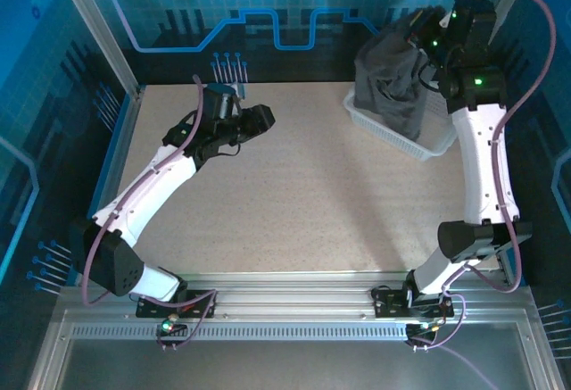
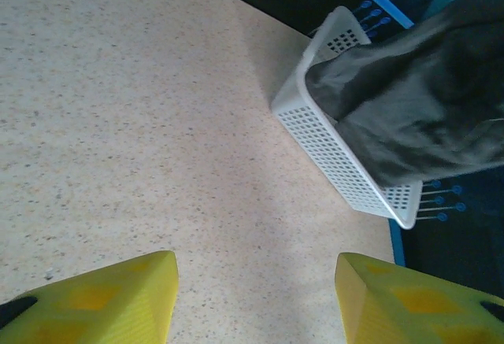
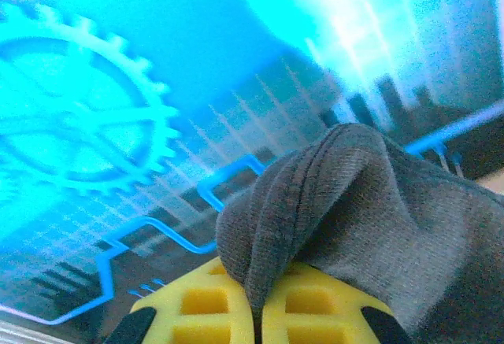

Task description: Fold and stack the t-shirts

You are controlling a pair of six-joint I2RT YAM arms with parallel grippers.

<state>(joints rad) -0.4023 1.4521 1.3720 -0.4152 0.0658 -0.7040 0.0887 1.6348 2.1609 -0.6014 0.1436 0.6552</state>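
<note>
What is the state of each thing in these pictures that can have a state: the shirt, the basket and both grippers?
t-shirt: unfolded, bunched, lifted by a pinched fold, lower part draped into the basket.
basket: upright at the far right corner of the table, holding the cloth's lower part.
left gripper: open, empty, above the bare table.
right gripper: shut on the t-shirt, raised above the basket.

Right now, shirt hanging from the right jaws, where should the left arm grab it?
Probably the lower edge of the t-shirt, hanging at the basket, approached from the table side: it hangs slack there, toward the left arm.
</note>
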